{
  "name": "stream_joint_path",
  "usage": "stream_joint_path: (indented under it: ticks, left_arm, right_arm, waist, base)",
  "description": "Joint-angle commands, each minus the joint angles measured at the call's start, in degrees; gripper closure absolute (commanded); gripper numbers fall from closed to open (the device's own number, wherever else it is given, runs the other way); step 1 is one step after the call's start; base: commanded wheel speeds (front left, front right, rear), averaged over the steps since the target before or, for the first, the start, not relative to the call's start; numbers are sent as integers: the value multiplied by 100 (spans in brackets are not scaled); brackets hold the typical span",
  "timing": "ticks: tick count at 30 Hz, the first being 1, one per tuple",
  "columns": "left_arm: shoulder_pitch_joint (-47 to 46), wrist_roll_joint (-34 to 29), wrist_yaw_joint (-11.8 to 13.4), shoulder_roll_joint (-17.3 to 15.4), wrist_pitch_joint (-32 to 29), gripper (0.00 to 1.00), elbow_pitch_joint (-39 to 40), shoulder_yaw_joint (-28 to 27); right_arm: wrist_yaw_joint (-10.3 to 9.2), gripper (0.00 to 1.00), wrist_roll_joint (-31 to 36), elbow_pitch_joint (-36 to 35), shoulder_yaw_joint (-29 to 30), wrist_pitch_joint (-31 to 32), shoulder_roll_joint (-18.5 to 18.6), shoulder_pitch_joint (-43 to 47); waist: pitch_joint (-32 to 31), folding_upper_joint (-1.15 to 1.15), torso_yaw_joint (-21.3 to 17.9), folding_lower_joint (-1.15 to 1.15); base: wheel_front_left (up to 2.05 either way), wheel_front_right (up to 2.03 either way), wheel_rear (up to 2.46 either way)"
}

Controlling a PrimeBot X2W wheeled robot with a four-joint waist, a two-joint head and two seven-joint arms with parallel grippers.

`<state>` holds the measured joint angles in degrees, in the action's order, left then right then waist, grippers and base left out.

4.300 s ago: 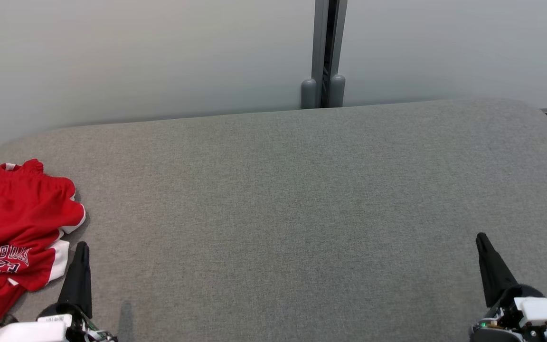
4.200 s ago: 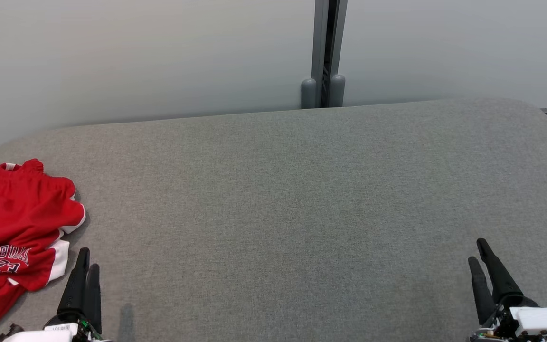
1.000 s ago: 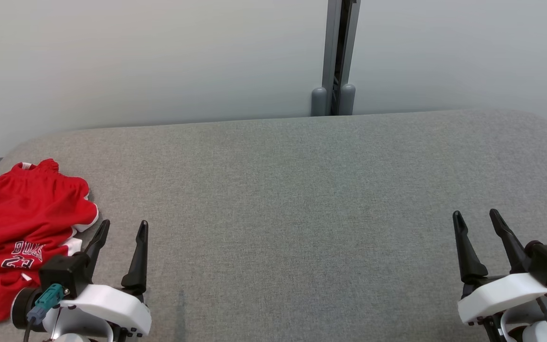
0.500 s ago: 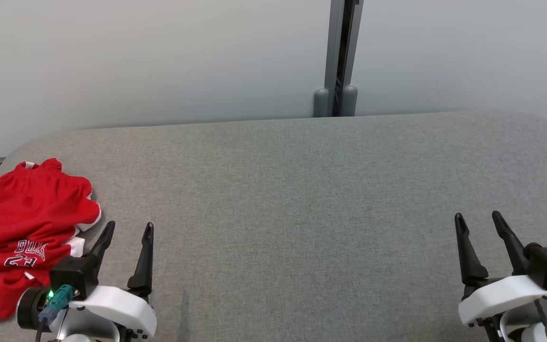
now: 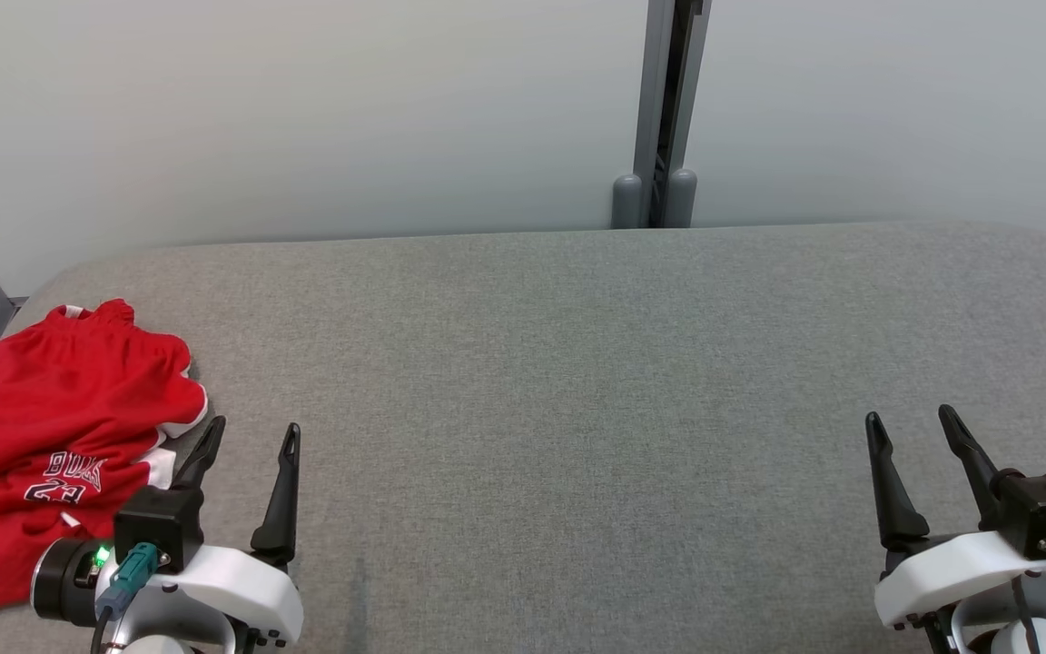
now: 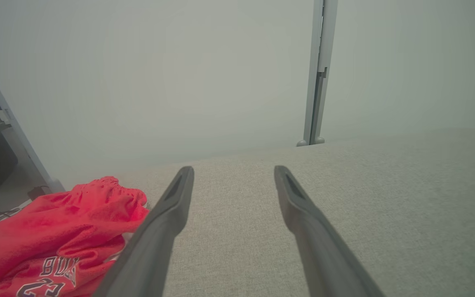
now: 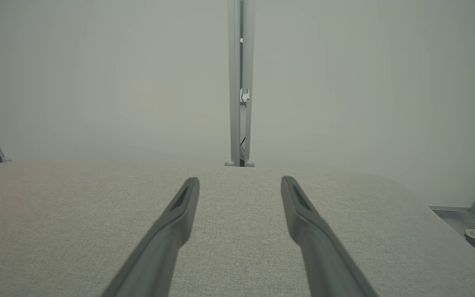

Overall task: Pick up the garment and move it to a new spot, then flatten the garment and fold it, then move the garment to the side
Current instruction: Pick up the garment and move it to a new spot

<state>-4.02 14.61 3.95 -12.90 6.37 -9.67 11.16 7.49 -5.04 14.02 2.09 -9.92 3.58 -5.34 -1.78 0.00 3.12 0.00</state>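
Garment (image 5: 60, 409) crumpled on grey table (image 5: 577, 381), beside open left claw (image 5: 255, 427).

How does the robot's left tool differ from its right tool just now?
The left tool sits right beside the crumpled red shorts; the right tool has grey table around it. The left tool is near the table's left end, the right tool near its right end. Both are open and empty, with dark fingers pointing forward.
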Motion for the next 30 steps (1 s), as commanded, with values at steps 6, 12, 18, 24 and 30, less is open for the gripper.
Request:
stream_joint_path:
  ticks: [6, 12, 18, 24, 30]
  left_arm:
    - [-97, 90, 25, -3, 19, 0, 29, -31]
    - [-108, 159, 63, 7, 33, 0, 15, -43]
    - [-162, 192, 117, 13, 56, 0, 14, -52]
    - [-136, 262, 179, -34, 92, 0, 1, -165]
    - [-73, 348, 277, -70, 154, 0, 20, -285]
  right_arm:
    - [0, 0, 3, 45, 60, -49, -3, -58]
    - [0, 0, -32, 20, 61, -50, -19, -69]
    - [0, 0, -36, -120, -36, -20, -27, -83]
    - [0, 0, -118, -245, -275, 8, -39, -142]
    - [0, 0, -201, -296, -553, 15, -47, -221]
  waist:
    - [0, 0, 82, 0]
    - [6, 0, 230, 0]
    - [36, 0, 659, 0]
    - [66, 0, 1272, 0]
    - [81, 0, 1880, 0]
  base:
    - [0, 0, 0]
    - [0, 0, 0]
    - [0, 0, 0]
    - [0, 0, 0]
    - [0, 0, 0]
